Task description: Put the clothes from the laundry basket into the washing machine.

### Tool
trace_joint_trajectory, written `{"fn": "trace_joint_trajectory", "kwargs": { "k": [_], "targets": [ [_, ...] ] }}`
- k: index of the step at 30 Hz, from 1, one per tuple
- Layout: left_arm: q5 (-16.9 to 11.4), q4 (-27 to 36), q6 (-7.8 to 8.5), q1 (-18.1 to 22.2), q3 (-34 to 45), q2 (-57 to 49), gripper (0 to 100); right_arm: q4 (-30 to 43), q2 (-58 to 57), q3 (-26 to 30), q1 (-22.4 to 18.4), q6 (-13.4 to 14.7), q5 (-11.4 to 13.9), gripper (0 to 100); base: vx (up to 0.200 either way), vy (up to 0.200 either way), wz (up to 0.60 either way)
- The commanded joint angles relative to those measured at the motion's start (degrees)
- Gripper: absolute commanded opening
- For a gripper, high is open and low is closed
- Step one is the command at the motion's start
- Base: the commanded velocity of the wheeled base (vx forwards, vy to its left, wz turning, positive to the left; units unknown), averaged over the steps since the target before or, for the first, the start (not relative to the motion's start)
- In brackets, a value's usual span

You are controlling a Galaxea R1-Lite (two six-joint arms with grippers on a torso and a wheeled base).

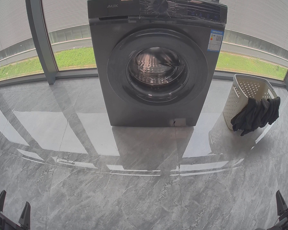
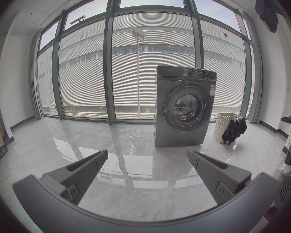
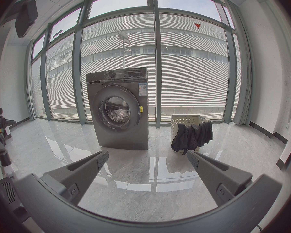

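Head view has the washing machine (image 1: 156, 61) standing at the far edge of the floor (image 1: 118, 176), against the windows (image 1: 73, 32). Its round door (image 1: 156, 72) looks shut. The laundry basket (image 1: 238, 96) sits on the floor just beside the machine, on the robot's right. The dark clothes (image 1: 256, 115) lie bunched over the basket's front rim and hang down its outer wall.

The left gripper (image 2: 146, 152) and right gripper (image 3: 146, 152) are both spread wide and hold nothing. They sit low at the floor's near edge, well apart from the basket.

The cloth looks soft, limp and light, so it will likely sag and trail when lifted. The thick bunch on the rim seems the best place to pinch, taking several folds at once so that nothing slips free or catches on the basket.
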Motion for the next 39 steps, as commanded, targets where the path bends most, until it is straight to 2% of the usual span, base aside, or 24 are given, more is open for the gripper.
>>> {"fn": "trace_joint_trajectory", "kwargs": {
  "k": [1, 16, 25, 39],
  "targets": [
    [0.02, -0.04, -0.01, 0.02, 1.01, -0.84, 100, -0.02, -0.93, 1.01, 0.01, 0.07, -0.01, 100, 0.200, 0.000, 0.00],
    [0.11, -0.04, 0.34, 0.02, 1.01, -0.93, 100, -0.02, -0.93, 1.01, 0.01, -0.02, -0.01, 100, 0.200, 0.000, 0.00],
    [0.11, -0.04, 0.25, 0.02, 0.92, -0.93, 100, -0.02, -0.93, 1.01, 0.01, -0.02, -0.01, 100, 0.000, 0.000, 0.00],
    [0.11, -0.04, 0.25, 0.02, 1.01, -0.93, 100, -0.02, -0.93, 1.01, 0.01, -0.02, -0.01, 100, 0.000, -0.200, 0.00]
  ]
}}
